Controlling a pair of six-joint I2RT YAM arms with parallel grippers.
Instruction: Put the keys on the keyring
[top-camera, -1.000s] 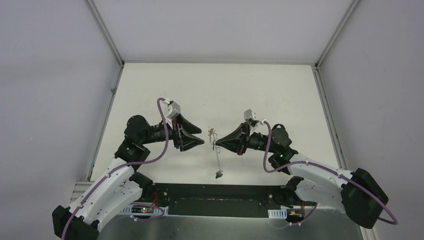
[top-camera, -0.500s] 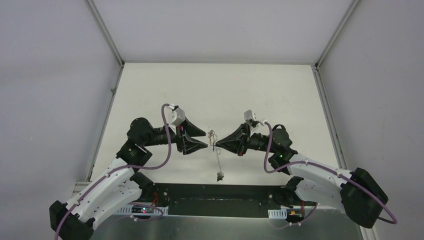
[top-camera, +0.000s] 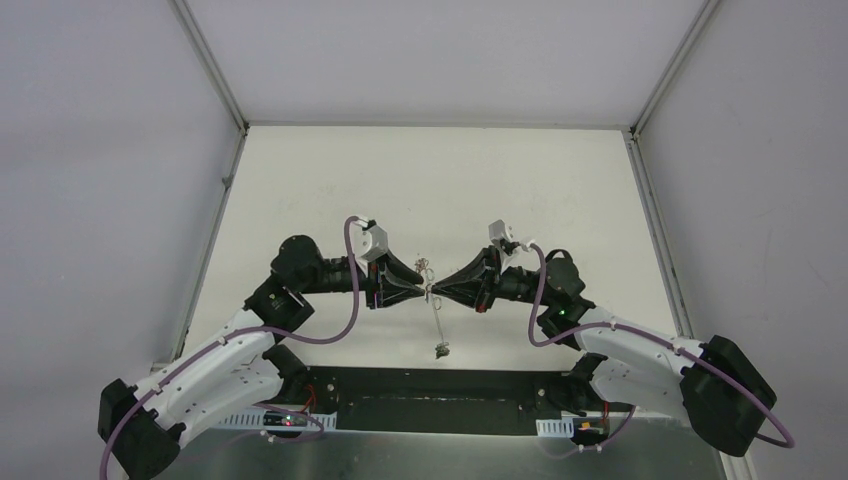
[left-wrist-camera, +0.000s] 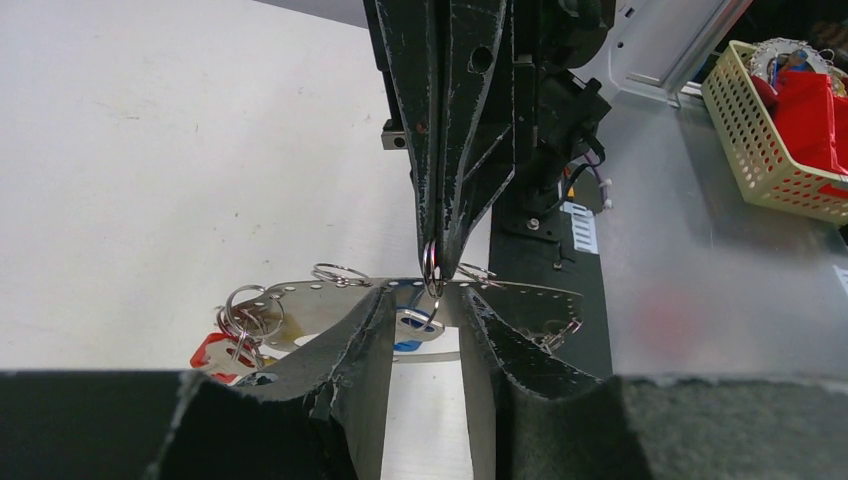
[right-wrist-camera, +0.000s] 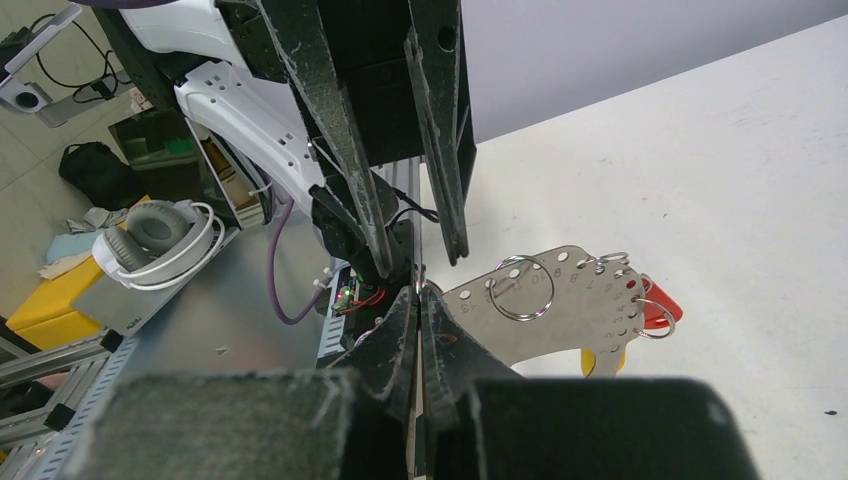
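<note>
The keyring (right-wrist-camera: 560, 300) is in the air between the 2 arms, above the white table (top-camera: 400, 170). In the wrist views it is a thin flat silver plate with a row of small holes along its rim and several split rings (right-wrist-camera: 522, 290) in them. The right gripper (left-wrist-camera: 436, 262) is closed tightly on one of these rings, at the rim of the keyring. The left gripper (left-wrist-camera: 428, 302) meets it from the opposite side. Its 2 fingers (left-wrist-camera: 360, 340) stand apart with a narrow gap, both in front of the same face of the plate, and I cannot see that they touch it. Some keys (left-wrist-camera: 215, 352) with red tags hang at one end of the plate. A blue tag (left-wrist-camera: 408, 326) shows in the gap between the left fingers.

I judge that the step is to take a hold with the left gripper just beside the right one. To do it well, the left fingers should close slowly and squarely on the ring in the right gripper, not on the plate, because the plate can twist around the single right grip. The right gripper should hold firm. The ring is easy to push aside, so a straight approach is safer.
</note>
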